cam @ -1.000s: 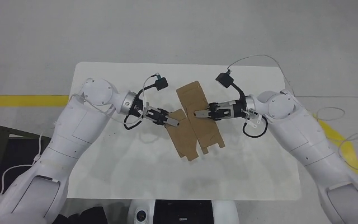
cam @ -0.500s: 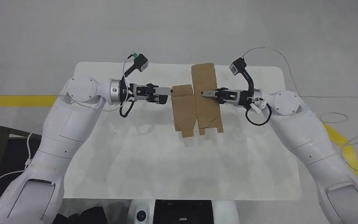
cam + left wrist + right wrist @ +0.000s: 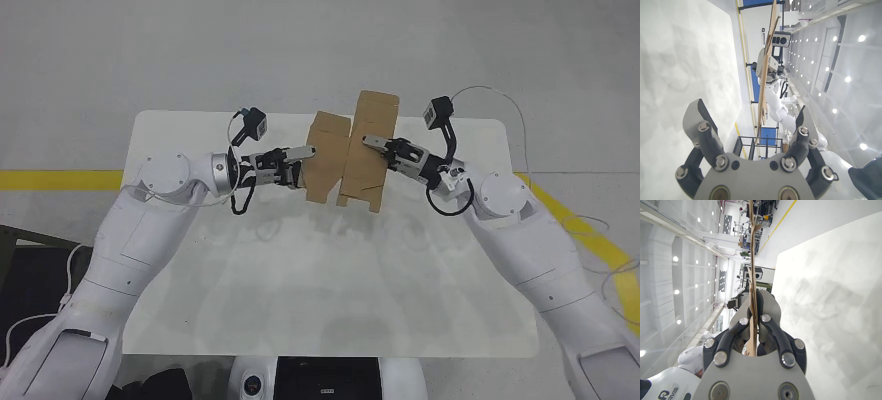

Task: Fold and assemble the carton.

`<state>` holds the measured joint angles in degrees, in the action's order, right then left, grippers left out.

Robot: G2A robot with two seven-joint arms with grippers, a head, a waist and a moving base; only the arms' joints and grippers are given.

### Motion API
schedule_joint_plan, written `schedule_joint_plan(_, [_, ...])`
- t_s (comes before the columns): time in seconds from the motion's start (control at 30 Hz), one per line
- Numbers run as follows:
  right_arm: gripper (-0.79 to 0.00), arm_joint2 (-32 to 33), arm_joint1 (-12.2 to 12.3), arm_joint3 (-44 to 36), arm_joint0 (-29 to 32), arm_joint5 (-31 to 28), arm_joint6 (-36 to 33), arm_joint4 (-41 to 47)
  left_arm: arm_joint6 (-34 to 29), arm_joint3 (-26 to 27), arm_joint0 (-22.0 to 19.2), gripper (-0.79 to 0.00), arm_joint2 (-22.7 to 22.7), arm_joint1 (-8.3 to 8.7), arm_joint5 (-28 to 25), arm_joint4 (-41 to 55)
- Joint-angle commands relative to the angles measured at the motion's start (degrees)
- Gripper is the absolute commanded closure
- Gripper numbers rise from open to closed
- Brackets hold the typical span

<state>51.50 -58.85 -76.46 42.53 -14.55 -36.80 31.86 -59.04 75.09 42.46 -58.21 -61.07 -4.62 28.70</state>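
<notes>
A flattened brown carton (image 3: 345, 160) is held up off the white table (image 3: 300, 290), near its far edge, roughly level. My right gripper (image 3: 368, 141) is at the carton's right panel. In the right wrist view the carton (image 3: 752, 256) runs edge-on through the right gripper (image 3: 753, 298), which is shut on it. My left gripper (image 3: 308, 153) is at the carton's left edge. In the left wrist view its fingers (image 3: 700, 113) stand wide open, with the thin carton (image 3: 762, 85) edge-on in line with the gap, not clamped.
The table's near half (image 3: 330, 310) lies bare below the raised carton. A yellow floor line (image 3: 60, 180) runs beyond the table's left side. Loose cables (image 3: 480, 95) hang off the right wrist, near the far right corner.
The carton has gone from being held up over mid-table to being held a little higher near the far edge. Both grippers rose and moved away from me with it.
</notes>
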Motion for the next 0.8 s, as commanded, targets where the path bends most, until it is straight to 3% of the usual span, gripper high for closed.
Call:
schedule_joint_plan(0.0, [0.000, 0.30, -0.13, -0.72, 0.47, 0.26, 1.35, -0.55, 0.23, -0.01, 0.13, -0.785, 0.82, -0.31, 0.39, 0.43])
schedule_joint_plan(0.3, [0.000, 1.96, -0.64, -3.02, 2.63, 2.07, 5.05, -2.11, 3.77, -1.65, -0.83, -0.785, 2.96, -1.87, 0.88, 3.00])
schedule_joint_plan(0.33, [0.000, 2.17, -0.68, -3.15, 2.85, 2.15, 5.22, -2.26, 3.85, -1.80, -0.91, -0.671, 3.01, -1.96, 0.85, 3.04])
schedule_joint_plan(0.37, [0.000, 2.36, -0.73, -3.29, 3.04, 2.24, 5.28, -2.43, 3.97, -1.94, -0.93, -0.382, 3.03, -2.04, 0.88, 3.13])
schedule_joint_plan(0.4, [0.000, 2.55, -0.77, -3.38, 3.20, 2.35, 5.33, -2.58, 4.09, -2.09, -0.90, -0.286, 3.00, -2.11, 1.03, 3.31])
schedule_joint_plan(0.43, [0.000, 2.72, -0.82, -3.50, 3.35, 2.44, 5.34, -2.73, 4.19, -2.21, -0.83, -0.108, 2.94, -2.17, 1.20, 3.53])
schedule_joint_plan(0.47, [0.000, 2.87, -0.87, -3.56, 3.52, 2.51, 5.35, -2.87, 4.14, -2.28, -0.79, 0.000, 2.89, -2.20, 1.26, 3.54])
schedule_joint_plan(0.77, [0.000, 3.95, -1.41, -4.08, 4.52, 3.17, 5.65, -4.35, 3.63, -2.25, -0.50, 0.000, 2.36, -2.52, 1.54, 3.63])
